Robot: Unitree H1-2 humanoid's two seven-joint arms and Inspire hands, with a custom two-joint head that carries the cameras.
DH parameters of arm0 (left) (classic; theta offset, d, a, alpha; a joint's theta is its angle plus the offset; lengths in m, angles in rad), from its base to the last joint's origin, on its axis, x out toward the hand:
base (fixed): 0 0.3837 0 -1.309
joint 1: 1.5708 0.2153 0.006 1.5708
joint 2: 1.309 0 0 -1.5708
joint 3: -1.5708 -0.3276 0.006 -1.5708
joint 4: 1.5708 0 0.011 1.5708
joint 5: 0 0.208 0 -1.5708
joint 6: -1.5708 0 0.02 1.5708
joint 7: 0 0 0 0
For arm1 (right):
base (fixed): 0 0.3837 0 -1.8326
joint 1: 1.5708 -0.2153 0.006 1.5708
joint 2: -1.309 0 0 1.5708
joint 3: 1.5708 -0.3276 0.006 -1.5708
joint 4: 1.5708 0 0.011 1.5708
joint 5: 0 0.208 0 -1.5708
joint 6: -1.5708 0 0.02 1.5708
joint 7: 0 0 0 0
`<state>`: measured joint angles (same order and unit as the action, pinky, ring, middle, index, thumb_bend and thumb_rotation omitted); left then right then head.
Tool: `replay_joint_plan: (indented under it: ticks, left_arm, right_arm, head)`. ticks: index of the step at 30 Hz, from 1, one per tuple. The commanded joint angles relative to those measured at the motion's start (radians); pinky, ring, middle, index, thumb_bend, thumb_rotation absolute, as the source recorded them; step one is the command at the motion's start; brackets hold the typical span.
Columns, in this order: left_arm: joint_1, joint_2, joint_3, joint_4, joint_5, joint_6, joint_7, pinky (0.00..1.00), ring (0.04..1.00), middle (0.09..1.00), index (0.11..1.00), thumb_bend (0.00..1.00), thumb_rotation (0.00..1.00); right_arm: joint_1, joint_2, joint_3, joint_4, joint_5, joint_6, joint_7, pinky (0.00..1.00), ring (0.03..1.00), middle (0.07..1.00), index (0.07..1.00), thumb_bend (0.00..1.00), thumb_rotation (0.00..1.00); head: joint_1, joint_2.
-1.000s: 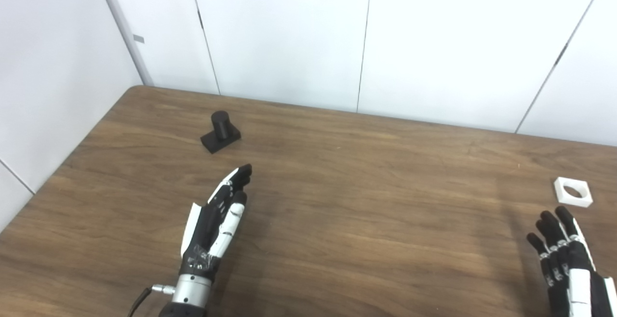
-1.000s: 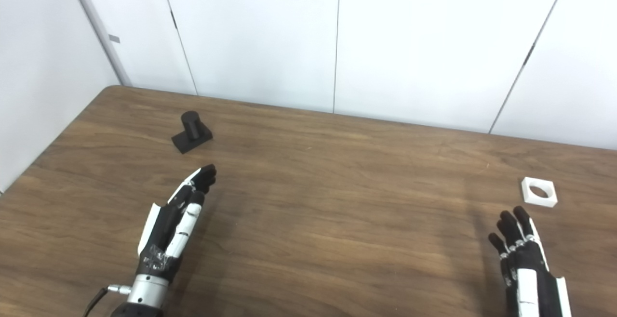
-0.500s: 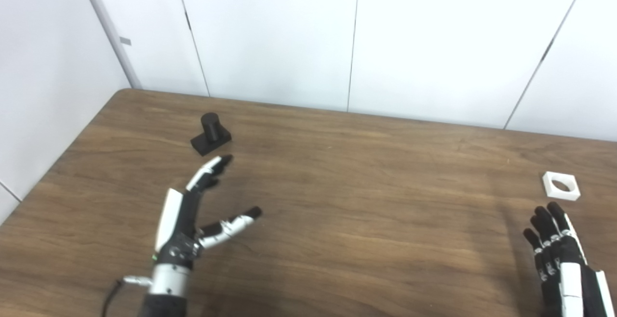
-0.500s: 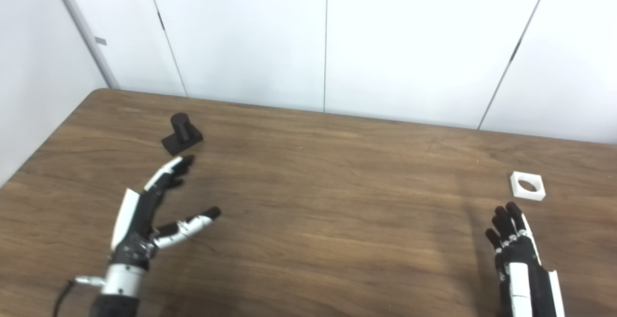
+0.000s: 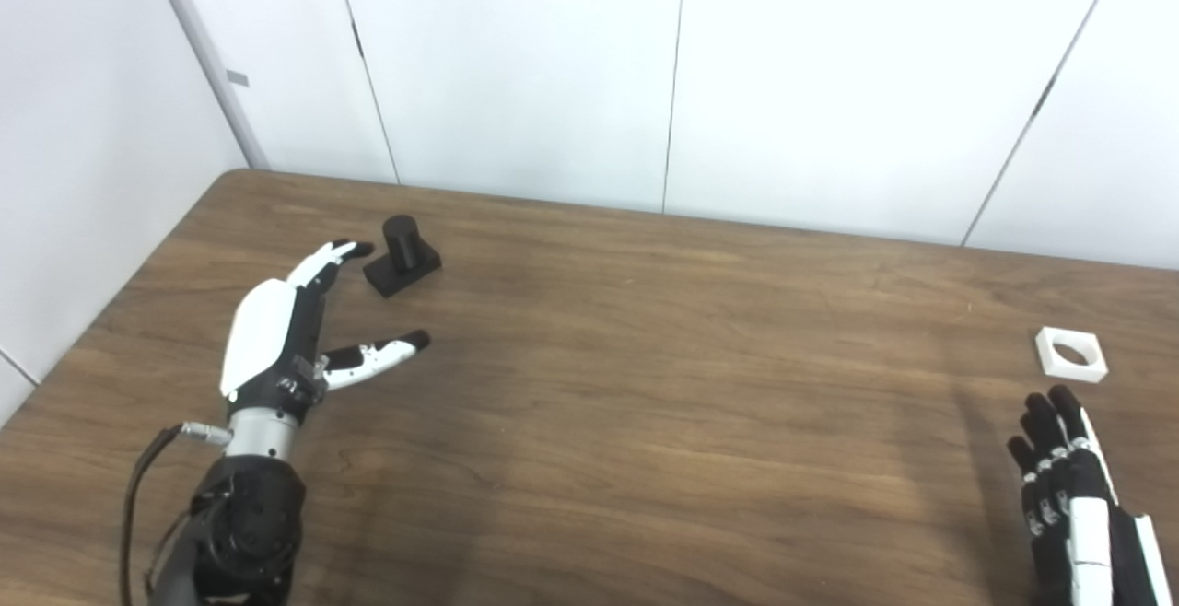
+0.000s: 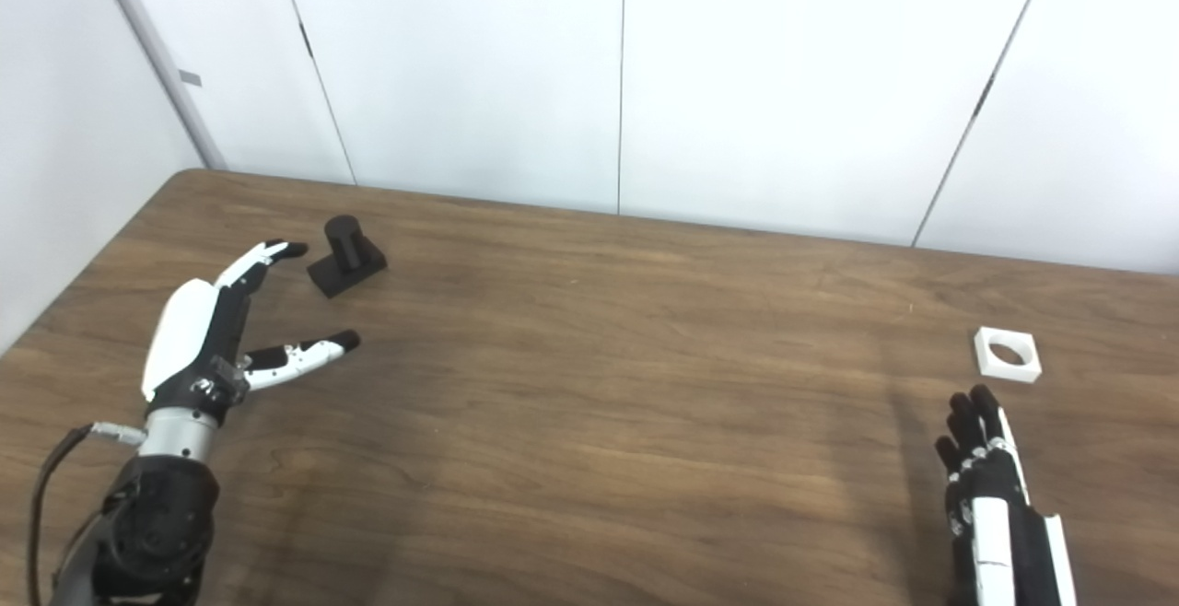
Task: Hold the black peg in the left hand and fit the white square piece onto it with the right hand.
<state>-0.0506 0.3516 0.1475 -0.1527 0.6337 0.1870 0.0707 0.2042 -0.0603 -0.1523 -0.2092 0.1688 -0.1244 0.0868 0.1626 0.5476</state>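
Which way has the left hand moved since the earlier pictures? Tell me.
Yes. The left hand has moved away from the robot and leftward, its fingertips now beside the black peg, which stayed put.

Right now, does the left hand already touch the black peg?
Apart. In the left eye view, a strip of table shows between the left hand fingertips and the black peg.
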Motion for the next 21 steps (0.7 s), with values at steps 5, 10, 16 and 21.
replay_joint_plan:
  ticks: [5,10,16,21]
  left_arm:
    - [-0.113,0.048,-0.008,0.08,0.061,0.045,0.043,1.0,0.937,0.916,0.827,0.77,0.38]
    - [-0.19,0.075,-0.046,0.179,0.111,0.117,0.032,1.0,0.959,0.927,0.834,0.79,0.43]
    - [-0.285,0.088,-0.076,0.326,0.103,0.109,0.087,1.0,0.968,0.926,0.826,0.81,0.41]
    - [-0.359,0.096,-0.098,0.422,0.055,0.121,0.05,1.0,0.984,0.938,0.83,0.83,0.44]
  right_arm:
    - [0.084,0.018,0.018,0.017,-0.009,-0.002,-0.005,1.0,0.993,0.963,0.972,0.5,0.89]
    - [0.089,0.021,0.02,0.007,0.008,0.001,-0.001,1.0,1.0,0.976,0.986,0.46,0.88]
    - [0.093,0.02,0.022,-0.001,-0.004,0.001,-0.006,1.0,0.998,0.973,0.987,0.44,0.9]
    - [0.096,0.024,0.023,-0.009,0.007,0.006,-0.006,1.0,0.997,0.971,0.985,0.45,0.88]
  head:
    - [0.001,0.003]
    - [-0.001,0.004]
    - [-0.006,0.009]
    - [-0.007,0.012]
